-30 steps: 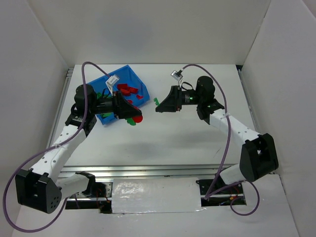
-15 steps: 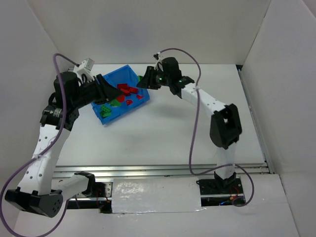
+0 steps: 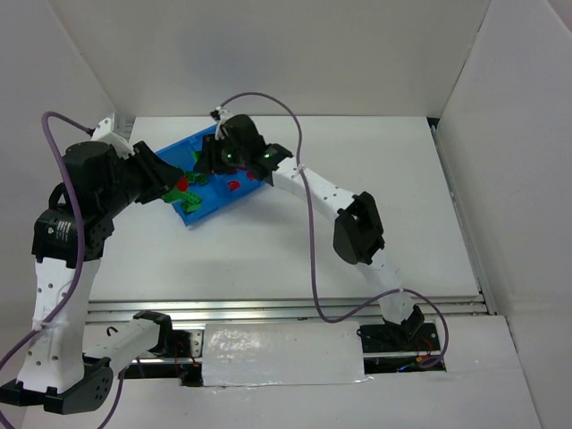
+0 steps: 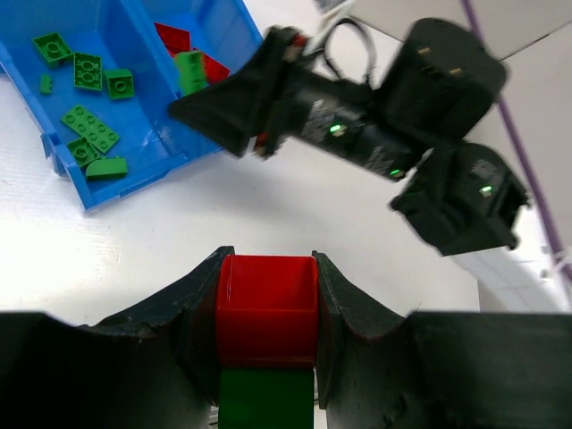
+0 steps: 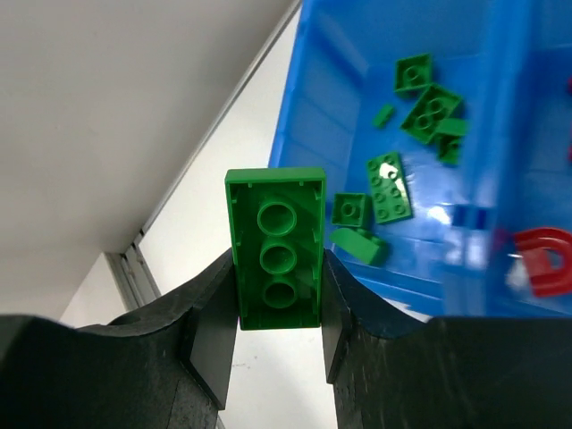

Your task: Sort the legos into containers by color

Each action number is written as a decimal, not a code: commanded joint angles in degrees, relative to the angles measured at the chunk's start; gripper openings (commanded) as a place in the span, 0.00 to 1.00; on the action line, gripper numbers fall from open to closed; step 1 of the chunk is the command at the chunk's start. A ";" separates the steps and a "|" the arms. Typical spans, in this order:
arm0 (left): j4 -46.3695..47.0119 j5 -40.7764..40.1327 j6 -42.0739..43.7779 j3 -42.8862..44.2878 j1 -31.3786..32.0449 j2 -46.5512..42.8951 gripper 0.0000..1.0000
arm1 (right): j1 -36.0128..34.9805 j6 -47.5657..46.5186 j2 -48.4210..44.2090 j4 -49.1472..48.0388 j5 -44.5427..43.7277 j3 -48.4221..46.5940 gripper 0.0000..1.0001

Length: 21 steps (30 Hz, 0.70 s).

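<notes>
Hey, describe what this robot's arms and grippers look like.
The left arm and right arm have white links and black joint housings, each trailing a purple cable. The left gripper and right gripper are matte black with curved fingers. Green lights glow near the right wrist.

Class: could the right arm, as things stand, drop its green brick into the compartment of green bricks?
Probably yes: the right gripper, shut on the green brick, hangs beside the open green compartment, nothing between. The left gripper holds its red-green pair aside.
</notes>
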<state>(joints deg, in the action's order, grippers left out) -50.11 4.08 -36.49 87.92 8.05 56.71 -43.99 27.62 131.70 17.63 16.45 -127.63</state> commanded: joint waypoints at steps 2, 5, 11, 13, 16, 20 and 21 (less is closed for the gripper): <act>-0.52 2.07 -0.60 1.73 -0.32 -0.54 0.00 | -2.85 -1.25 4.78 -0.31 -5.37 -5.59 0.17; 1.41 6.98 0.62 0.85 -0.32 -2.03 0.00 | -3.21 -1.34 7.68 -2.24 -7.22 -8.93 0.23; 0.63 7.18 1.95 1.56 1.00 -3.27 0.00 | -4.00 -1.60 11.21 -4.35 -9.58 -14.49 0.53; 0.62 7.00 2.30 1.20 1.52 -3.45 0.00 | -4.26 -2.12 10.95 -5.06 -9.59 -14.40 0.66; 0.54 6.74 2.56 1.55 1.96 -3.18 0.00 | -4.35 -2.13 9.99 -5.40 -9.77 -14.05 0.85; -0.25 4.81 2.92 4.71 2.75 -2.48 0.00 | -4.53 -2.57 8.58 -6.38 -9.15 -14.40 1.00; -0.69 4.28 2.92 5.15 2.93 -2.39 0.00 | -4.53 -2.48 8.05 -6.38 -9.15 -14.31 0.99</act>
<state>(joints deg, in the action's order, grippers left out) -51.57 9.58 -34.72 89.82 10.37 54.48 -48.10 25.96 143.61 14.98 7.86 -138.87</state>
